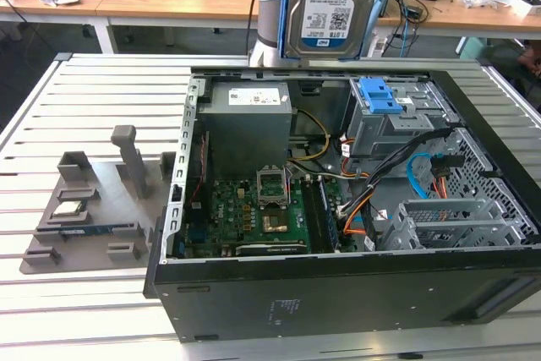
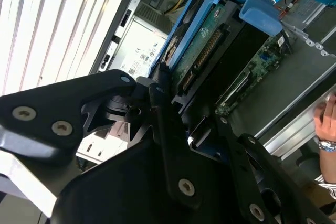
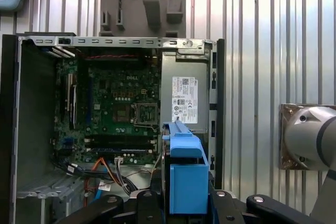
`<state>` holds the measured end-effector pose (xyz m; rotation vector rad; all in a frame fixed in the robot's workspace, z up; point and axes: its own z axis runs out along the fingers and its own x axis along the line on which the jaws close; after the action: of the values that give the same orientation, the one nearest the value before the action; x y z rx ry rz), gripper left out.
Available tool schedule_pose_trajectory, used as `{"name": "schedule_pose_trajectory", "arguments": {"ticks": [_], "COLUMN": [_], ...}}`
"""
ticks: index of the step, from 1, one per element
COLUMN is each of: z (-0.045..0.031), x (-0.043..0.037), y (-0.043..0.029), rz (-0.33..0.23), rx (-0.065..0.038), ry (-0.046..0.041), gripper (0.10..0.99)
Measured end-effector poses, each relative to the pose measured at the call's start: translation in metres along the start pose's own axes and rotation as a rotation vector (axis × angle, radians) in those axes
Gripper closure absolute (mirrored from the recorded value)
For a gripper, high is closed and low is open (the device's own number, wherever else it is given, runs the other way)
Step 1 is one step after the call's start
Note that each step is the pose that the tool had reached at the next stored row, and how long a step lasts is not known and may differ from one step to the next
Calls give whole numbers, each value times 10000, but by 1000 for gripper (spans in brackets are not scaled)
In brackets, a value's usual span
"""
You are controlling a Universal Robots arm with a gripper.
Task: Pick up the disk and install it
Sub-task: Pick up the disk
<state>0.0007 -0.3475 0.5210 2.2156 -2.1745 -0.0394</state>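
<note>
Your fingers (image 2: pixel 159 88) clamped on the disk (image 1: pixel 331 8), disk held upright above the open computer case (image 1: pixel 279 302), clear of it, over the case's grey drive bay (image 1: pixel 380 128) side, label facing the exterior view, case lying on the ribbed bench (image 1: pixel 84 82)

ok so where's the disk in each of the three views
Exterior view: the disk hangs upright above the open case's far side, label facing the camera.
First wrist view: edge-on in the hand, blue frame toward the camera, in front of the power supply.
Second wrist view: close up, circuit-board side showing, blue frame around it.
Shared landmark: the grey power supply with its white label.
</note>
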Motion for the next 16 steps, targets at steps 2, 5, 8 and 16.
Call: {"name": "schedule_pose_trajectory", "arguments": {"ticks": [2,5,8,16], "z": [1,4,5,11], "x": [25,84,119,220], "y": [1,1,2,4], "rz": [0,0,0,1], "rx": [0,0,-1,-1], "ry": [1,4,7,14], "gripper": [722,722,722,722]}}
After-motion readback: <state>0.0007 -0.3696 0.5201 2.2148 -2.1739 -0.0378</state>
